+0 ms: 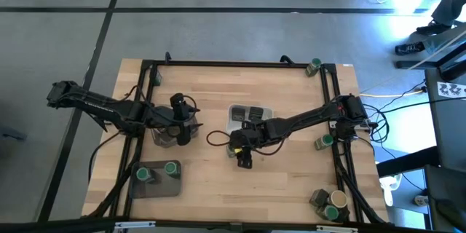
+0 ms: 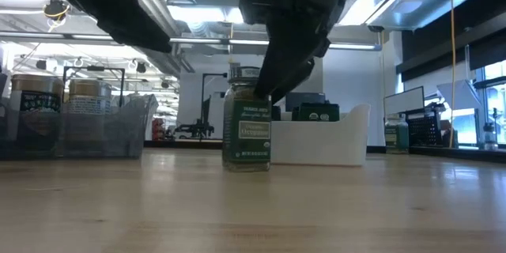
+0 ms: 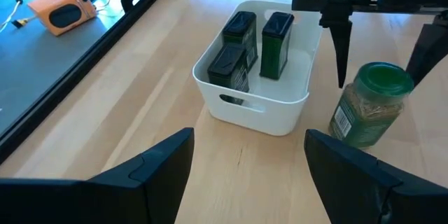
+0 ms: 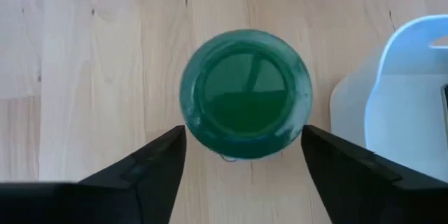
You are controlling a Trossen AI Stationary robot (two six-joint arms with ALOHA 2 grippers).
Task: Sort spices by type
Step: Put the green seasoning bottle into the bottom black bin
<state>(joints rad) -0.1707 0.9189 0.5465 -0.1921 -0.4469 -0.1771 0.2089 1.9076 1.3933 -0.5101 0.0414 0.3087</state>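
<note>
A green-lidded jar (image 2: pixel 247 130) of dried herbs stands upright on its base on the table, just in front of the white tray (image 3: pixel 245 108) that holds three dark squarish tins (image 3: pixel 241 49). My right gripper (image 4: pixel 243 143) is above the jar, pointing down and open. One finger stands on either side of the lid (image 4: pixel 245 94) without touching it. My left gripper (image 3: pixel 245 182) is open and touches nothing. It hovers over a clear bin (image 1: pixel 169 137) at the table's left, which holds tan-topped jars (image 2: pixel 35 95).
A dark grey tray (image 1: pixel 156 183) near the left front corner carries two green-lidded jars (image 1: pixel 143 173). More jars stand along the right edge (image 1: pixel 324 142), at the right front corner (image 1: pixel 329 204) and at the far right corner (image 1: pixel 314 65). Bare wood lies between tray and front edge.
</note>
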